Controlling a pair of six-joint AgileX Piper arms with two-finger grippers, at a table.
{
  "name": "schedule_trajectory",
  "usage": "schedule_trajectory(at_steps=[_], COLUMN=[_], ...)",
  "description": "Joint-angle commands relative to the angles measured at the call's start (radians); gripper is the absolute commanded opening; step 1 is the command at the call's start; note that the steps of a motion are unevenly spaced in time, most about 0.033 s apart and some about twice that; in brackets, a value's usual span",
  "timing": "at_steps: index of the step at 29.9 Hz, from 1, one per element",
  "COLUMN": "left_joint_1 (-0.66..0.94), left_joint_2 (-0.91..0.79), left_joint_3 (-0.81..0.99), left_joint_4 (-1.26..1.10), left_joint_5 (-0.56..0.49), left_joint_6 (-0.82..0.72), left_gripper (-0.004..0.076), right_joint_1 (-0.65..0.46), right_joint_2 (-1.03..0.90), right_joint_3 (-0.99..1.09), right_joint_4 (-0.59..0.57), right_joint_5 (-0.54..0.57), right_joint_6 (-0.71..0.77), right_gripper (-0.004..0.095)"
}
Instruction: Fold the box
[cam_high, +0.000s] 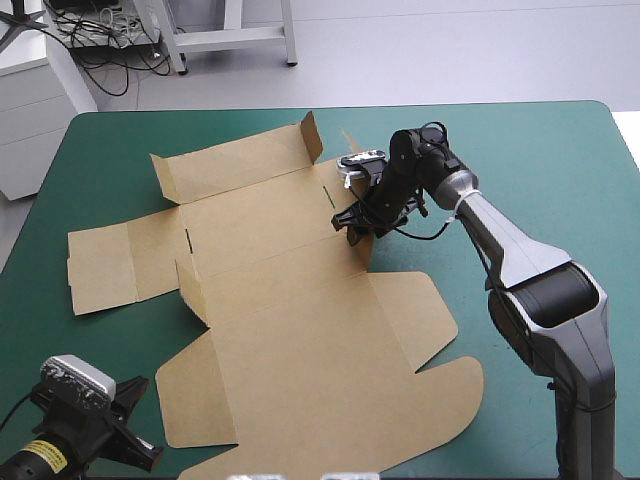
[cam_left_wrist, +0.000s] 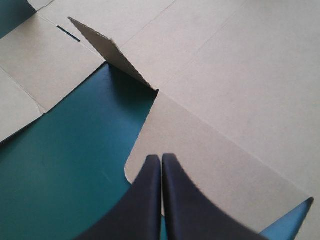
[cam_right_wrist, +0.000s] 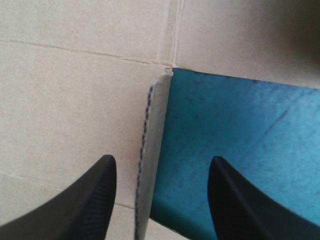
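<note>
box: cut flat sheet of brown board (cam_high: 300, 300), mid-table on teal-green cover (cam_high: 560, 170) | handling: light, stiff, bends at scores, may slide; take thin flap edges | right gripper (cam_right_wrist: 162, 165): 2 fingers apart, straddling raised flap edge (cam_right_wrist: 150, 140), ungripped | left gripper (cam_left_wrist: 161, 157): fingers together, empty, over near-left flap

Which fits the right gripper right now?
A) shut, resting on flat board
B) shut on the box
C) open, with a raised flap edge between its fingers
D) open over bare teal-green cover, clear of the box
C. In the right wrist view, the right gripper has its fingers standing wide apart, and the raised flap of the box stands edge-on between them, not clamped.
</note>
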Motion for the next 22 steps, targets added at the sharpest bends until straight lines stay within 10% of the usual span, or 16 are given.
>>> schedule_trajectory(at_steps=[1, 6, 22], left_joint_1=[0.0, 0.0, 0.0], left_joint_2=[0.011, 0.011, 0.011], left_joint_3=[-0.023, -0.023, -0.023], left_joint_4=[-0.006, -0.006, -0.006], left_joint_5=[-0.061, -0.061, -0.061], left_joint_6=[-0.001, -0.001, -0.001], left_gripper=[-0.001, -0.001, -0.001], right_joint_1=[0.001, 0.001, 0.001], right_joint_2=[-0.057, -0.057, -0.055], right_joint_3=[-0.022, -0.022, -0.022], right_joint_4=[0.026, 0.006, -0.084], right_joint_5=[0.017, 0.017, -0.004], right_joint_6=[0.0, 0.001, -0.728], right_gripper=[0.0394, -0.0015, -0.002])
